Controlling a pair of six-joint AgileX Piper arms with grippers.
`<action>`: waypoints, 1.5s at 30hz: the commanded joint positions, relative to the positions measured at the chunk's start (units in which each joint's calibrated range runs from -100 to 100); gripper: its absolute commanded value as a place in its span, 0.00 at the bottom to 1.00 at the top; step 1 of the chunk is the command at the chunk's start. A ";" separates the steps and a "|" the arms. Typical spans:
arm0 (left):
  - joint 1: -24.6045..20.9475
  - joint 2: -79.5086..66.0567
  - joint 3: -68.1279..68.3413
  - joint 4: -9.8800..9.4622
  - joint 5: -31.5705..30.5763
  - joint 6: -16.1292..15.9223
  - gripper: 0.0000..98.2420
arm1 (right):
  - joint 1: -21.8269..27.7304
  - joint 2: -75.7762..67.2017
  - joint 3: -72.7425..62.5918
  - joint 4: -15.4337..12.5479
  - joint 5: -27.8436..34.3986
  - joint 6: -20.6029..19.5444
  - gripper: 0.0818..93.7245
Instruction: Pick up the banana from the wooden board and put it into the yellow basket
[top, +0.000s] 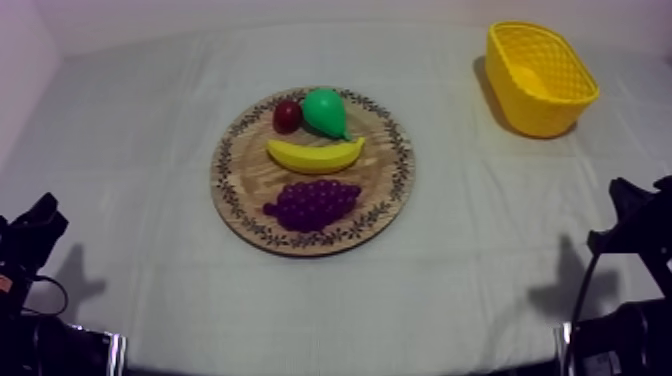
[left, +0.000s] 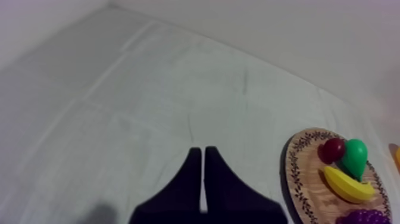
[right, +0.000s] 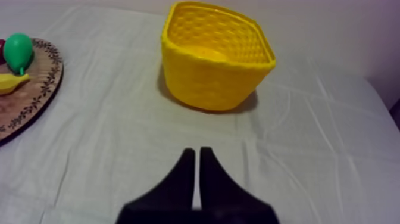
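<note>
The banana (top: 313, 155) lies mid-board (top: 385, 165), the board at the table's centre, with pear (top: 325, 110) and small red fruit (top: 287, 116) behind, grapes (top: 312, 203) in front. The basket (top: 540, 75) stands by the far right corner. Left gripper (left: 199, 150) and right gripper (right: 197, 151) hang over the cloth at the near corners, fingers of each closed together, gripping nothing

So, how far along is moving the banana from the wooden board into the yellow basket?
Done: nothing; the banana lies on the round wooden board, and the yellow basket stands apart. In hand: nothing; left gripper and right gripper are shut on nothing. Left: grasp, carry, drop.
</note>
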 joint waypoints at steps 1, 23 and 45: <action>-0.01 -0.05 -0.01 -0.03 -0.02 0.02 0.00 | -0.31 0.58 0.01 -0.24 0.45 0.51 0.01; -0.01 -0.05 -0.01 -0.03 -0.02 0.00 0.00 | -5.18 35.85 -35.10 2.38 4.01 1.93 0.01; -0.01 -0.05 -0.01 -0.03 -0.02 0.02 0.00 | -20.75 67.61 -76.51 4.33 26.23 3.35 0.01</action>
